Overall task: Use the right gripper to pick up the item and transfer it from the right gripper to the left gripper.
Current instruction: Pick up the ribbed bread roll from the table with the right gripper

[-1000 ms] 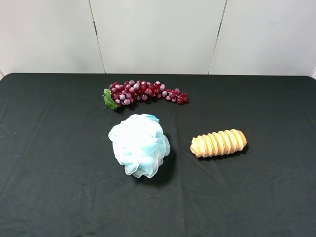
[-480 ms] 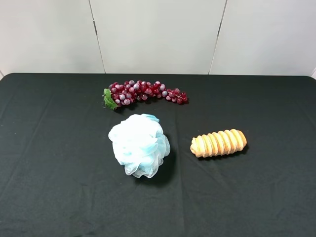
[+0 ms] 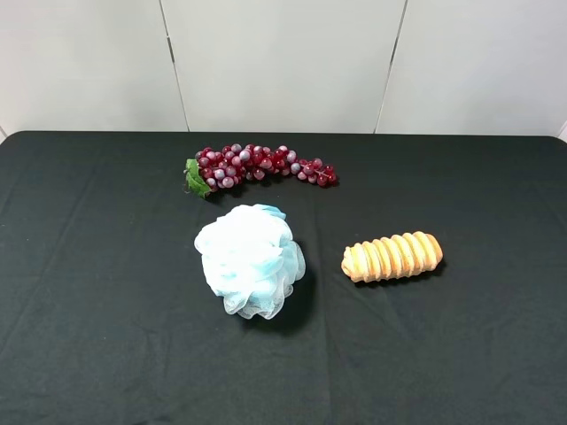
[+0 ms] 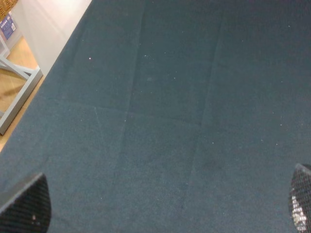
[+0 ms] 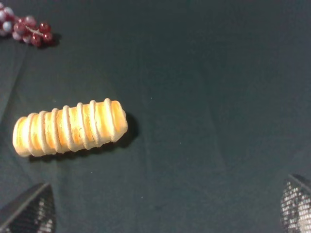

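The bread loaf (image 3: 392,257) lies flat on the black tabletop (image 3: 89,292), right of centre and ridged golden side up. It sits apart from the white-blue pouf (image 3: 250,259) to its left and from the dark-red grape bunch (image 3: 260,166) farther back. The right gripper (image 5: 163,208) hangs above the cloth with its jaws wide apart and the loaf ahead of them, clear of both tips, while the left gripper (image 4: 163,206) holds its jaws wide too, over bare cloth near an edge of the tabletop.
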{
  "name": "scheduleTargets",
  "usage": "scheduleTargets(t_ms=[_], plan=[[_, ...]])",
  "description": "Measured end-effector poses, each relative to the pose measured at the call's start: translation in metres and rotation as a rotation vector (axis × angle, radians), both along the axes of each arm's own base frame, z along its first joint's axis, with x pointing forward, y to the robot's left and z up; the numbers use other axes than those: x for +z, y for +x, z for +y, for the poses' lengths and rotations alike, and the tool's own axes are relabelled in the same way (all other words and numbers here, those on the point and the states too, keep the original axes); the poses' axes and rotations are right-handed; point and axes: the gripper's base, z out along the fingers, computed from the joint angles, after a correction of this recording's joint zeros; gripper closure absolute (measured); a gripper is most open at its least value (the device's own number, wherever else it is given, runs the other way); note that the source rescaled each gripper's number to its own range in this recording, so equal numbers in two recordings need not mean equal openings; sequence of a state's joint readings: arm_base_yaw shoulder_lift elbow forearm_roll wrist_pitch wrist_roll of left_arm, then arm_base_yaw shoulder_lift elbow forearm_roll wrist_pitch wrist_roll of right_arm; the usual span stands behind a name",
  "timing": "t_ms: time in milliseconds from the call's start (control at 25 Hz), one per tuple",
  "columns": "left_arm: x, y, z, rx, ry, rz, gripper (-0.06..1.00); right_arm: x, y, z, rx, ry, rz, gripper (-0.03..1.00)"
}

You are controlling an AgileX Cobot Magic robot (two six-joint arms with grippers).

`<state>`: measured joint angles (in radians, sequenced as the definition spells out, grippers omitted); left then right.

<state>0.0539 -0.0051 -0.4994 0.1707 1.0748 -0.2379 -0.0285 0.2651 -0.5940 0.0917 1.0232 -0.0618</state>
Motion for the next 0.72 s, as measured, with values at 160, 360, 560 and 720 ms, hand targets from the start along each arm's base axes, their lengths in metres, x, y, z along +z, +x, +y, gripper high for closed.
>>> scheduleTargets(t_ms=[160,360,560,720], plan=[[0.0,0.0,0.0,0.0,0.0,0.0,-0.03,0.017,0.023,-0.001,0.032,-0.043,0.054,-0.03],[0.0,0.0,0.0,0.0,0.0,0.0,-0.03,0.033,0.071,-0.002,0.102,-0.117,0.177,-0.03],[0.0,0.0,0.0,0.0,0.0,0.0,-0.03,0.037,0.109,-0.003,0.192,-0.2,0.266,-0.03],[0.0,0.0,0.0,0.001,0.001,0.0,-0.03,0.035,0.137,-0.003,0.288,-0.265,0.32,-0.03]])
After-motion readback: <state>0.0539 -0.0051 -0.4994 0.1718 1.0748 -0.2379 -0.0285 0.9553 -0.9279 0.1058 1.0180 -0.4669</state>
